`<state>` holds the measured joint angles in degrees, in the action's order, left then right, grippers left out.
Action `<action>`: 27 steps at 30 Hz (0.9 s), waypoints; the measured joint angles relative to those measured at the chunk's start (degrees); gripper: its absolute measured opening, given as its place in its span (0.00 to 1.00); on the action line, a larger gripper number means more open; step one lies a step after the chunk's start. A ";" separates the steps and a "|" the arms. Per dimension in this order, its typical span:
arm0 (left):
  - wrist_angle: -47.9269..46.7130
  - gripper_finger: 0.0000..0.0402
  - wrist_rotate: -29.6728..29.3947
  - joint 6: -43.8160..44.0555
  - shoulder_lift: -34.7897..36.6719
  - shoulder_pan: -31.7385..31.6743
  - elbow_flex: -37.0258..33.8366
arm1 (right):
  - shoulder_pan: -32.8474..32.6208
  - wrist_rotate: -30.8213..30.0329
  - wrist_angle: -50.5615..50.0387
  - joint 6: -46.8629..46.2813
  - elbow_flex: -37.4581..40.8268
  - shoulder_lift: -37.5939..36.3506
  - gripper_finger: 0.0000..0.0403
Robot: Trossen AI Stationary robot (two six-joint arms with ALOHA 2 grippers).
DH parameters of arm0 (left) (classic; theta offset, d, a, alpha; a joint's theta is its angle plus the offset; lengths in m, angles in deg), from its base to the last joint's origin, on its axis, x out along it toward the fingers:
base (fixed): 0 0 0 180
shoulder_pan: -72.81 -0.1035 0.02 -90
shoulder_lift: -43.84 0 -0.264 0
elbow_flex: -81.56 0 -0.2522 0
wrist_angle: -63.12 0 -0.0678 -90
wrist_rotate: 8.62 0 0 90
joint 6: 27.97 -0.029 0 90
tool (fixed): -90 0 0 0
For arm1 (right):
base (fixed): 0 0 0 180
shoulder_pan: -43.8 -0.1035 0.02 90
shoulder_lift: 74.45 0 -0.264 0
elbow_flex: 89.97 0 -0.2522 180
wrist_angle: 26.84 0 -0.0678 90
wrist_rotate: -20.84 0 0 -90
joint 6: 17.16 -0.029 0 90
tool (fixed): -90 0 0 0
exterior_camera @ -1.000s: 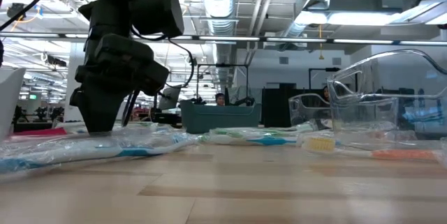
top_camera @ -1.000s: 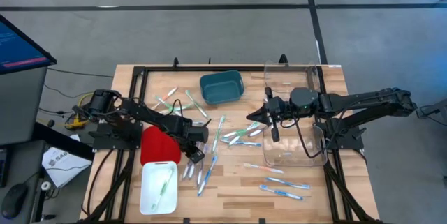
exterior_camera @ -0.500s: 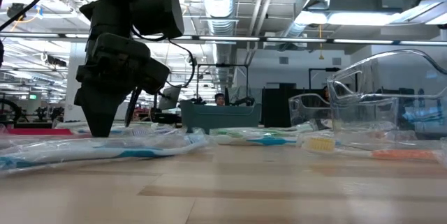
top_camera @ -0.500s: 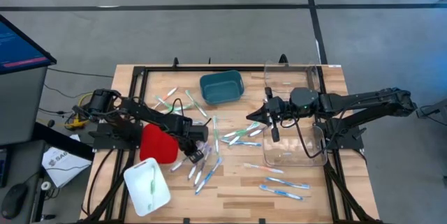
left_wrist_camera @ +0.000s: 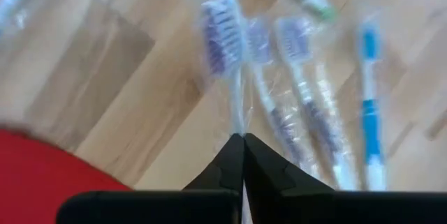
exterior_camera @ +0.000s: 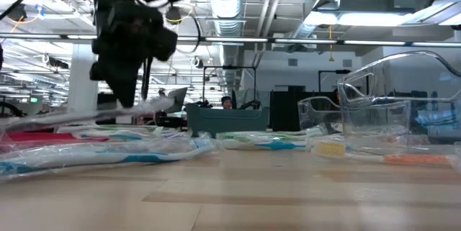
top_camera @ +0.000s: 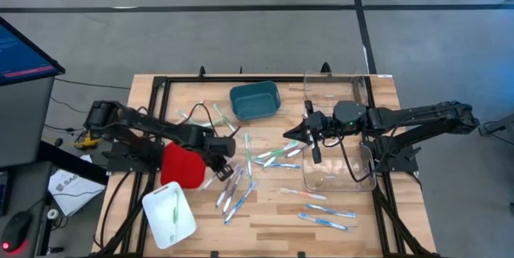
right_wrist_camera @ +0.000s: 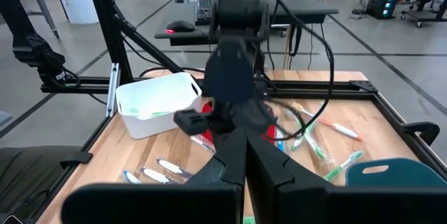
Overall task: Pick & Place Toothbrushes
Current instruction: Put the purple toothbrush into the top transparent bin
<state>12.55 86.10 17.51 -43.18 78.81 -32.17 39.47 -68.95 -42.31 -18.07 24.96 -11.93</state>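
Observation:
Many wrapped toothbrushes (top_camera: 273,155) lie scattered flat on the wooden table, in green, blue and purple. My left gripper (top_camera: 225,167) hangs above the table beside the red bin (top_camera: 181,169), shut on one wrapped toothbrush (exterior_camera: 155,104) with purple bristles (left_wrist_camera: 222,32). A white bin (top_camera: 169,214) near the front edge holds a green toothbrush. My right gripper (top_camera: 309,135) is shut and raised over the table's right half, holding nothing. My left gripper pinches the toothbrush's thin handle (left_wrist_camera: 238,123), a little below the bristle head, between its two fingertips. The fingers come from above, pointing steeply down, and lie across the brush. The brush is lifted clear of the table and hangs nearly level, slightly tilted.
A teal bin (top_camera: 254,101) stands at the far middle and a clear plastic bin (top_camera: 337,153) at the right, under the right arm. More toothbrushes (top_camera: 325,210) lie near the front right. A black frame (top_camera: 161,85) borders the table.
My left gripper has shut on a toothbrush among the pile and risen, lifting that brush clear of the table. The white bin has turned about and slid a little toward the table's left edge.

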 joint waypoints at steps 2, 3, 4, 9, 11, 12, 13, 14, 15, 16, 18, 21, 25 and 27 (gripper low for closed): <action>-0.84 0.00 -1.26 0.04 1.89 0.02 0.00 | 0.00 -0.02 0.00 0.01 0.00 0.00 0.00; -0.84 0.00 -2.12 0.08 2.93 0.14 -0.02 | 0.00 -0.01 0.00 0.31 0.00 0.00 0.00; -0.53 0.00 -3.29 0.10 4.04 0.28 -0.01 | 0.00 -0.01 0.00 0.78 0.00 0.00 0.00; 1.41 0.00 -9.60 -1.54 9.95 0.45 0.02 | 0.00 -0.02 0.00 1.07 0.00 0.00 0.00; 4.53 0.00 -10.91 -3.45 12.25 0.50 0.02 | 0.00 -0.02 0.00 1.07 0.00 0.03 0.00; 6.30 0.00 -11.34 -4.63 13.16 0.50 0.03 | 0.00 -0.02 0.00 1.07 0.00 0.04 0.01; 8.62 0.00 -11.71 -5.92 13.96 0.50 0.07 | 0.00 -0.02 0.02 1.07 0.00 0.04 0.01; 10.58 0.00 -12.32 -7.04 14.88 0.58 0.07 | 0.00 -0.02 0.04 1.06 0.00 0.04 0.02; 12.88 0.00 -12.87 -8.40 15.53 0.72 0.07 | 0.00 -0.02 0.13 1.04 0.00 0.04 0.03; 16.01 0.00 -13.15 -10.00 16.14 0.76 0.11 | 0.00 -0.02 0.34 1.00 0.00 0.04 0.04; 20.39 0.00 -13.34 -13.06 16.78 0.76 0.11 | 0.00 -0.02 0.44 0.64 0.00 0.04 0.08; 26.95 0.00 -13.33 -18.20 17.27 0.99 0.11 | -0.15 -0.02 0.15 0.65 0.02 0.07 0.14; 35.31 0.00 -13.21 -25.26 17.24 1.57 0.13 | -0.57 0.00 0.12 1.24 0.02 0.82 0.25; 39.88 0.00 -13.15 -28.66 17.28 1.78 0.13 | -0.57 0.00 0.33 1.91 0.02 1.72 0.30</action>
<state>52.43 72.95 -11.16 -25.90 80.59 -32.04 38.90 -68.95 -41.98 -16.15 24.98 -10.21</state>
